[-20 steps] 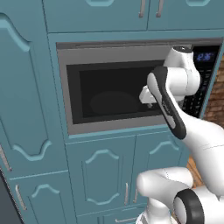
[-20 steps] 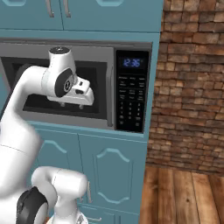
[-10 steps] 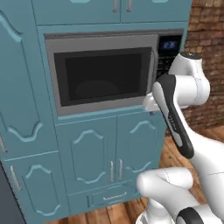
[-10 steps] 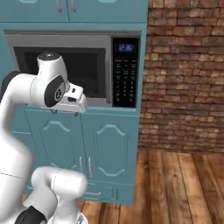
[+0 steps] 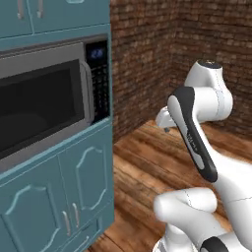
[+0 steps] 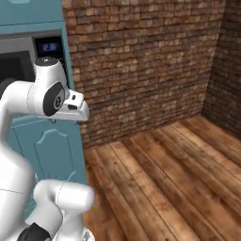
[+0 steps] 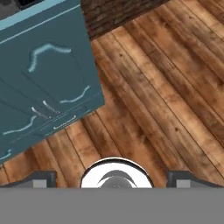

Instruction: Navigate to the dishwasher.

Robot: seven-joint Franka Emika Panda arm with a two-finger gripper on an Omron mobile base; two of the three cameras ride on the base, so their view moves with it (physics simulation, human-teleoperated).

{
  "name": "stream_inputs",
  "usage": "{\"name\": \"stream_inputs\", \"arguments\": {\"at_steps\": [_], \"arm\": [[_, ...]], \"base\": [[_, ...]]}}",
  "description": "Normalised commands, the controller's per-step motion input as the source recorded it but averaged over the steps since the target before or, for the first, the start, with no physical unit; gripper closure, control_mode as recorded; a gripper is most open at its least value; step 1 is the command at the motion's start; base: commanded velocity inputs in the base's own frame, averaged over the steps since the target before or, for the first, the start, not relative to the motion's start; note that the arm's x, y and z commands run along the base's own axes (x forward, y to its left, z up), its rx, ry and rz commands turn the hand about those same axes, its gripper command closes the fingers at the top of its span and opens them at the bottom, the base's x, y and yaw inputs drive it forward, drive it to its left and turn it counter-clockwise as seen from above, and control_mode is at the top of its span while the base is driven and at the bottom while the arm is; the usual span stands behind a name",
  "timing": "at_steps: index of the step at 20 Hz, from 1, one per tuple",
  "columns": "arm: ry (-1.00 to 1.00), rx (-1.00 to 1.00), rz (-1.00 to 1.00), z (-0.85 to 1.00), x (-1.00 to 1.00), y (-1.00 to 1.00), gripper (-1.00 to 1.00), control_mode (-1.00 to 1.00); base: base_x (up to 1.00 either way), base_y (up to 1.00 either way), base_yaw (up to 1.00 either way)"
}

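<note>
The dishwasher is out of view. My gripper [image 5: 165, 121] hangs in the air in front of the folded arm, to the right of the teal cabinet column, and points down at the floor. From the right base view the gripper [image 6: 79, 109] sits just before the cabinet's corner. In the hand view the gripper [image 7: 113, 179] is open, its two dark fingertips [image 7: 43, 178] stand far apart, and nothing is between them.
A silver-framed microwave [image 5: 44, 106] with a keypad [image 6: 49, 47] is built into the teal cabinet column [image 5: 74, 182]. Its lower doors [image 7: 43, 83] stand close on the left. A brick wall [image 6: 141, 61] runs behind, and a second one meets it at a corner. Wooden floor [image 6: 164, 179] stretches open to the right.
The whole picture has slid left, so the camera has turned right. The microwave has gone from the middle to the left edge, and the brick wall and wooden floor have come into view. The arm now sits a little lower.
</note>
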Motion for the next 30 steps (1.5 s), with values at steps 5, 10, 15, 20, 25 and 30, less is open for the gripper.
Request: {"name": "stream_inputs", "arguments": {"at_steps": [5, 10, 15, 20, 25, 30], "arm": [[0.0, 0.0, 0.0, 0.0, 0.0, 0.0, -1.0, 1.0], [0.0, 0.0, 0.0, 0.0, 0.0, 0.0, -1.0, 1.0], [0.0, 0.0, 0.0, 0.0, 0.0, 0.0, -1.0, 1.0], [0.0, 0.0, 0.0, 0.0, 0.0, 0.0, -1.0, 1.0], [0.0, 0.0, 0.0, 0.0, 0.0, 0.0, -1.0, 1.0], [0.0, 0.0, 0.0, 0.0, 0.0, 0.0, -1.0, 1.0]], "base": [[0.0, 0.0, -0.97], [0.0, 0.0, -1.0], [0.0, 0.0, -1.0], [0.0, 0.0, -1.0], [0.0, 0.0, -1.0], [0.0, 0.0, -1.0]]}}
